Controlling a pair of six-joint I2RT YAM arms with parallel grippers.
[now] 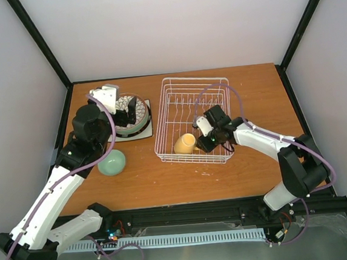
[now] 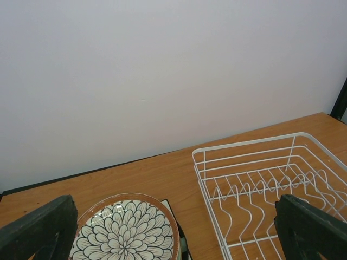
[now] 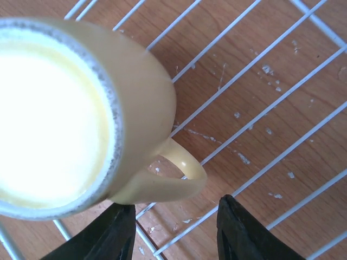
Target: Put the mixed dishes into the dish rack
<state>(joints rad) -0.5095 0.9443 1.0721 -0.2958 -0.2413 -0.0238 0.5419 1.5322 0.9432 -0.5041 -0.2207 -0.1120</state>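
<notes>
yellow mug point(image 3: 135, 108) in dish rack's point(image 2: 244, 142) near-left corner | right tool point(image 3: 176, 216) open, empty, by handle | left tool point(image 2: 173, 216) wide open, empty, over petal-patterned plate point(image 2: 126, 233), tabletop's point(image 1: 255, 159) far-left corner | plate looks stiff, glazed, breakable, probably slick: grip the rim

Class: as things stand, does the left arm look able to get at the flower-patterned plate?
Probably yes: the left gripper is open high above the plate, which lies uppermost with nothing covering it.

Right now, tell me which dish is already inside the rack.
The yellow mug, at the rack's near left corner. The green bowl and the stacked plates sit on the table, left of the rack.
</notes>
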